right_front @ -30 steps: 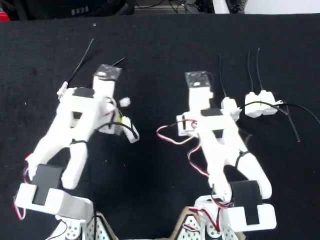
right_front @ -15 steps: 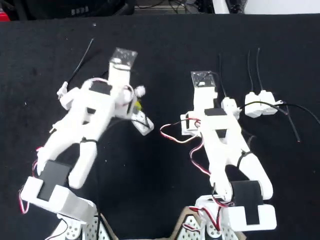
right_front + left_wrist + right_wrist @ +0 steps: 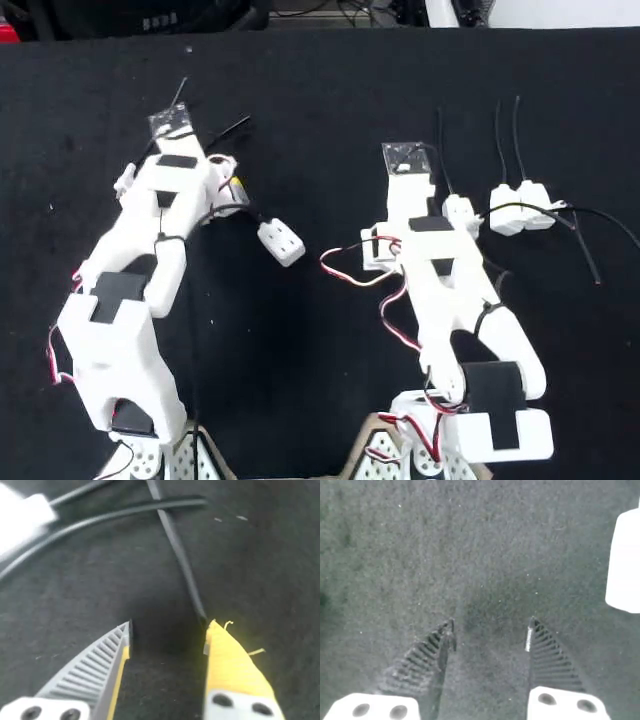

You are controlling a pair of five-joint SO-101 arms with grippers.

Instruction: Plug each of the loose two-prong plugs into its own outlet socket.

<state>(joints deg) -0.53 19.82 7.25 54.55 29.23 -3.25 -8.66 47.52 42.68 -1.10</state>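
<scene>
high view | left gripper (image 3: 172,122) gaping, empty, arm stretched out leftward | right gripper (image 3: 405,156) gaping, empty, arm straight

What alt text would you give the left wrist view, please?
The left gripper hangs open over the black table, holding nothing. Past its tips, thin black wires cross, and one leads to a white connector.

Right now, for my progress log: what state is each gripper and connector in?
left gripper: open, empty, above crossed black wires.
right gripper: open, empty.
corded white connector: loose on the mat, mated with nothing.
pair of white connectors: side by side, touching; mated or not, cannot tell.
</scene>
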